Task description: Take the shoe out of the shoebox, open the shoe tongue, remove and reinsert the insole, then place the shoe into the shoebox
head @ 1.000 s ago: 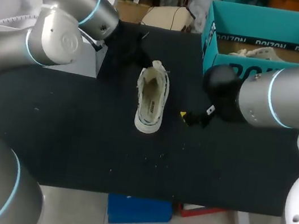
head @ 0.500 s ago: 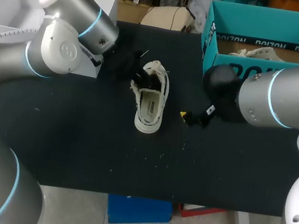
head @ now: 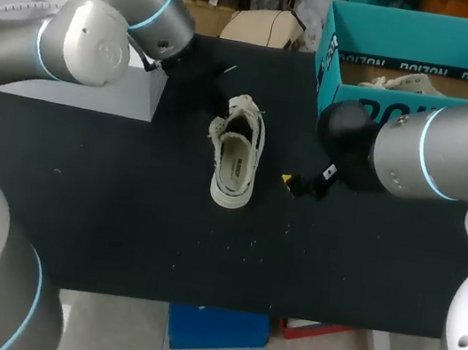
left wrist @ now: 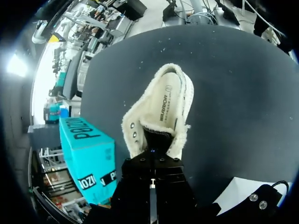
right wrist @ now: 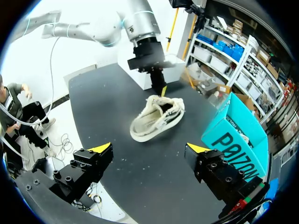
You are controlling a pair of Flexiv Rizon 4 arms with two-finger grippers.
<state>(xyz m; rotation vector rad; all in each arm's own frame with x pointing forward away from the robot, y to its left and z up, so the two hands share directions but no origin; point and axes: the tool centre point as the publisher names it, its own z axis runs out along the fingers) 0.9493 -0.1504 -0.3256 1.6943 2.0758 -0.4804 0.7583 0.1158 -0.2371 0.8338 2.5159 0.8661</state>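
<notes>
Head view shows us the black table (head: 120, 210), where the teal shoebox (head: 332, 48) stands apart from the white shoe (head: 236, 162), on our right arm's side. The shoe rests on its sole outside the box. Our left gripper (right wrist: 160, 88) sits at the shoe's tongue, grip unclear to us, while our right gripper (right wrist: 149, 148) hangs beside the shoe, fingers spread wide and empty.

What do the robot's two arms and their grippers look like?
The left arm and the right arm are thick, rounded silver-grey tubes with thin light-blue rings at the joints and black wrist sections. The right gripper has two blocky black fingers studded with screws, ending in bright yellow wedge tips. The left gripper is a black block too.
</notes>
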